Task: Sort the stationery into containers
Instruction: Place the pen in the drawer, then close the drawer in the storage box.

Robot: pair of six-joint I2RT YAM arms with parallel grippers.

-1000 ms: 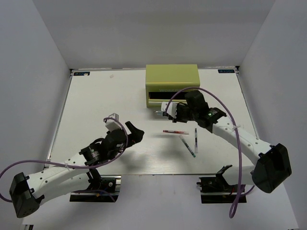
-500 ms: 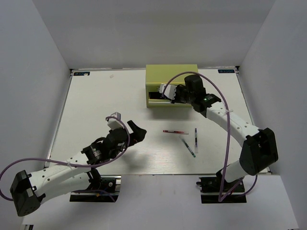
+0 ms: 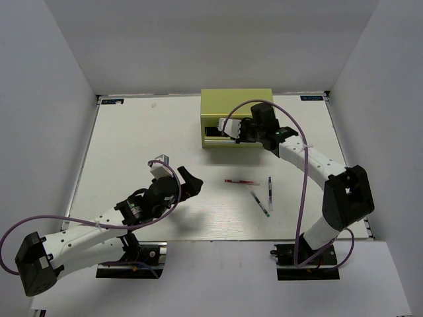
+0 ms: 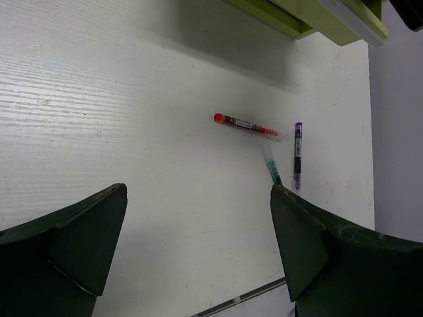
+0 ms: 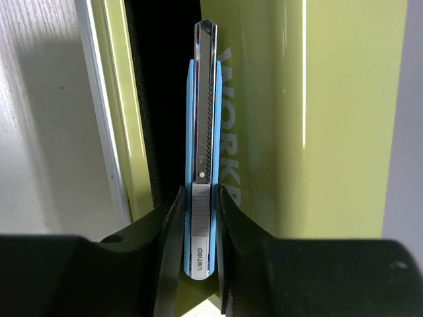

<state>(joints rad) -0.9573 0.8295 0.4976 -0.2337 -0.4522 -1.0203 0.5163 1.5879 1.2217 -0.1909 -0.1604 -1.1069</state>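
At the open drawer (image 3: 215, 132) of the boxy yellow-green metal chest (image 3: 236, 105), far across the white surface (image 3: 132, 139), my right tool (image 5: 201, 198) pinches a slim light-blue-and-silver cutter (image 5: 203, 152). My left tool (image 4: 197, 198) gapes empty, near-left of three slim pens (image 4: 271, 168).

My right gripper (image 3: 229, 129) is at the front face of the yellow-green chest (image 3: 236, 105), at its dark open drawer (image 3: 213, 132); I cannot tell the finger state from above. My left gripper (image 3: 188, 179) hangs over the white table (image 3: 125, 139), fingers spread. The red pen (image 3: 242, 181) lies to its right. The green pen (image 3: 259, 201) and purple pen (image 3: 269, 191) lie just beyond, close together.
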